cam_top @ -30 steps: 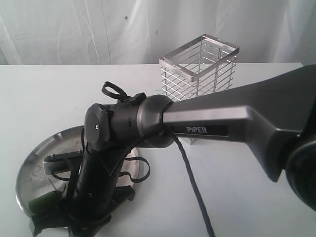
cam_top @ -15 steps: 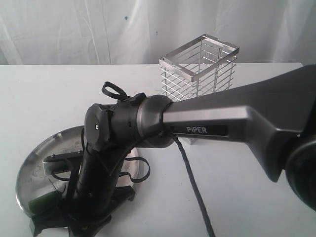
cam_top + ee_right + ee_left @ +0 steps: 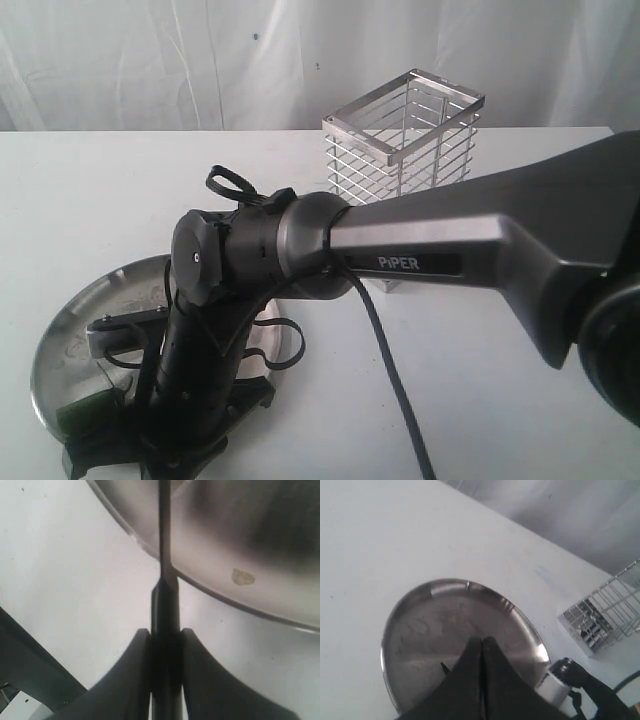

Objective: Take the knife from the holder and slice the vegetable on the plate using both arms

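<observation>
In the right wrist view my right gripper is shut on the knife's black handle. The thin blade runs out past the rim of the steel plate. A small pale piece lies on the plate. In the exterior view the right arm reaches across to the plate at the lower left, and the green vegetable lies near the plate's front edge beside the black wrist. My left gripper is shut and empty, its tips above the plate. A black point shows beside it.
The empty wire holder stands at the back of the white table, also seen as the holder in the left wrist view. The right arm's long grey link and black cable cross the middle of the exterior view.
The right wrist has sunk slightly toward the plate's front edge with the knife. The vegetable has barely shifted. Both grippers stay as they were.
</observation>
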Available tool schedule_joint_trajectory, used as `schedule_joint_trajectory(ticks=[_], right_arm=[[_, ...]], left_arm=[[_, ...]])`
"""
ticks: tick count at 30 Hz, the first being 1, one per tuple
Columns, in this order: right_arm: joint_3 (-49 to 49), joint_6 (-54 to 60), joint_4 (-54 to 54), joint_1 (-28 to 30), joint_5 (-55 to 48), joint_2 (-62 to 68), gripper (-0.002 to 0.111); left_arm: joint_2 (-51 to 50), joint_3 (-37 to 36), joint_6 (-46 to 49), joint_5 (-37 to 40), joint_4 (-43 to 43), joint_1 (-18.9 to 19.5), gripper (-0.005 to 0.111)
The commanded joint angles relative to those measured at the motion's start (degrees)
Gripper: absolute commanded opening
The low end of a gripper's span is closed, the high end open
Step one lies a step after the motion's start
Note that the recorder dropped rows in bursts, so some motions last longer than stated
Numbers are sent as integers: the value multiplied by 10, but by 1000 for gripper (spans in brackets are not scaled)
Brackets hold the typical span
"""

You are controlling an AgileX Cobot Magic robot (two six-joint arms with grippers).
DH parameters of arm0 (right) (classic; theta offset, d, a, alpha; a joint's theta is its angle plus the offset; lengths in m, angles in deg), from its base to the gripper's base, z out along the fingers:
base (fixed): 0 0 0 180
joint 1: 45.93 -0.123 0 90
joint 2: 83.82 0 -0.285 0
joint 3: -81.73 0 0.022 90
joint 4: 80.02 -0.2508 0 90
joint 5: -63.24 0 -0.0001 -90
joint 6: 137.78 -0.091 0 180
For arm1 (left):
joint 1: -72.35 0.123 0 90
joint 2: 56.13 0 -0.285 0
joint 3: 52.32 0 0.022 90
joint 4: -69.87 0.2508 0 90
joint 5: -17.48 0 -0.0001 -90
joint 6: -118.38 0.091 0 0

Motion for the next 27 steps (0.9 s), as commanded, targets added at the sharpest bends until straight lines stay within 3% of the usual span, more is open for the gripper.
schedule_joint_trajectory(ticks=[1,5,12,18,27], right_arm=[[-3,16,-1,0,-9,-1,3],[-3,18,0,0,-9,-1,3],[-3,22,0,0,-8,-1,3],[-3,23,0,0,-7,-1,3],[-3,27,0,0,-7,-1,3]], left_arm=[[-63,93,-6,119,0,-4,0],[-100,140,-3,163,-3,-4,0],[-108,142,5,199,0,-4,0],[-108,142,9,165,-2,-4,0],[-124,142,0,178,-23,-4,0]])
